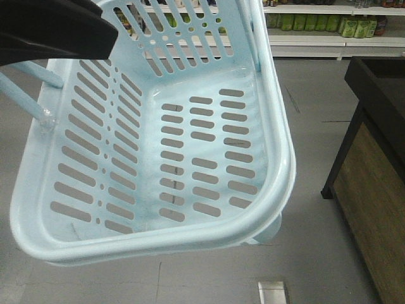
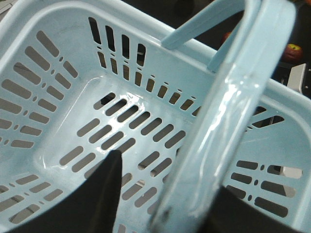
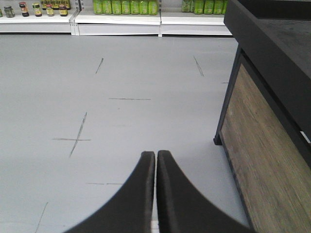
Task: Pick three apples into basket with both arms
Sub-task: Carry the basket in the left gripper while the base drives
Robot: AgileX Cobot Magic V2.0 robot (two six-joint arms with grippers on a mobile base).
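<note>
Pale blue slotted plastic basket (image 1: 282,158): tilted, aloft over the grey floor (image 1: 316,253), slotted bottom fully in view.
Left pincer (image 2: 170,179): black fingers (image 2: 104,194) on either side of the basket's thick handle (image 2: 233,107); clamped.
Right pincer (image 3: 156,154): fingers pressed together tip to tip, above the floor.
Small red round apple (image 2: 293,52): far right, beyond the basket rim, outside the basket.
Black-topped wood-sided surface (image 1: 380,190): right of the basket.
Shelves of green bottles (image 1: 316,22): far end.

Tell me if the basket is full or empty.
Empty. The basket shows only its bare slotted bottom in the front and left wrist views; nothing lies inside.
</note>
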